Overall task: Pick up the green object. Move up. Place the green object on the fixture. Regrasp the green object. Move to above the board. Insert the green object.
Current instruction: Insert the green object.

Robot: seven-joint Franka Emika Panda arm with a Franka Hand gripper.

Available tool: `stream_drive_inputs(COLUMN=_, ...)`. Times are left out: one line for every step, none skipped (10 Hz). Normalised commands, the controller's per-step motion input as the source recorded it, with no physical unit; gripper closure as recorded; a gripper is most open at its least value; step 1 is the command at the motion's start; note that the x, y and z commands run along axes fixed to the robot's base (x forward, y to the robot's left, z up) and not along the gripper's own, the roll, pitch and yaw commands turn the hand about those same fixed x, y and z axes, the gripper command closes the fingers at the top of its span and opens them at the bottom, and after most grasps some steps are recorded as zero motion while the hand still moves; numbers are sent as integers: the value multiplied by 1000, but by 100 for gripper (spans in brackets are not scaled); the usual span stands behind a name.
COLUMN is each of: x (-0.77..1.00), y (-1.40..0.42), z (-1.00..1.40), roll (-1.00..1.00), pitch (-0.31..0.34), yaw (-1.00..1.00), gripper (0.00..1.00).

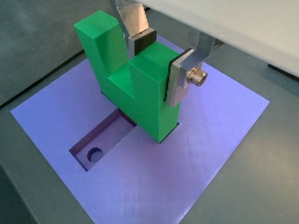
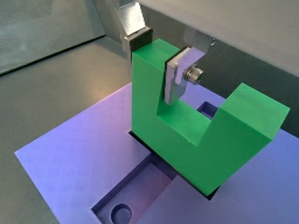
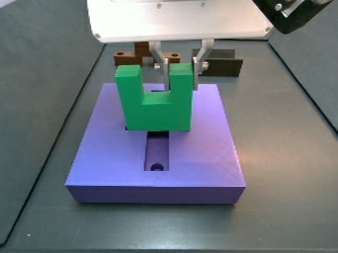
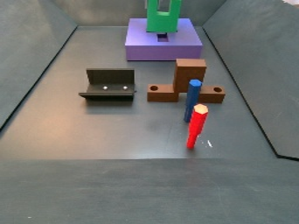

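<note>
- One pincer (image 3: pixel 177 65), above the purple board with its two silver fingers (image 1: pixel 184 74) closed on one arm of the green piece.
- One green U-shaped piece (image 3: pixel 153 104), standing on the board.
- One purple board (image 3: pixel 199 163); one round hole (image 3: pixel 156 165) shows in its recess.
- One dark fixture (image 4: pixel 107 85) on the floor.
- One brown block (image 4: pixel 184 80) with an upright post.
- One blue peg (image 4: pixel 191 101).
- One red peg (image 4: pixel 198 127).

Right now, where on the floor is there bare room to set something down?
Bare: the front floor, and between fixture and board. Crowded: by the brown piece and pegs. The claw holds the green object over the board.
</note>
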Motion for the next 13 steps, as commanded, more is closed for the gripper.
stream_drive_inputs(x=-26, y=0, z=-123, roll=129, pitch=19, yaw=174, gripper=100)
stream_drive_inputs(x=0, y=0, z=-80, roll=174, pitch=101, yaw=149, gripper=100)
stream_drive_inputs(x=0, y=0, z=-66, roll=231, pitch=129, yaw=166, gripper=100)
stream_drive_inputs(x=0, y=-9, z=-86, roll=246, pitch=130, yaw=143, gripper=100)
stream_drive_inputs(x=57, y=0, z=-217, roll=194, pitch=146, yaw=11, gripper=100)
stream_drive_inputs(x=0, y=-6, z=-440, roll=164, pitch=97, yaw=0, gripper=100)
stream_drive_inputs(x=0, y=-37, z=-680, roll=191, pitch=106, yaw=-100, gripper=100)
stream_drive_inputs(x=0, y=-49, z=-820, roll=166, pitch=87, yaw=-163, gripper=100)
stream_drive_inputs(x=0, y=-49, z=-854, roll=154, pitch=73, yaw=-169, gripper=100)
stream_drive_inputs(x=0, y=-26, z=-840, roll=164, pitch=64, yaw=-163, gripper=100)
stream_drive_inputs(x=0, y=-31, z=-857, roll=171, pitch=43, yaw=-137, gripper=100)
stream_drive_inputs(x=0, y=0, z=-729, roll=109, pitch=26, yaw=-114, gripper=100)
stream_drive_inputs(x=0, y=0, z=0, roll=0, pitch=0, yaw=0, gripper=100)
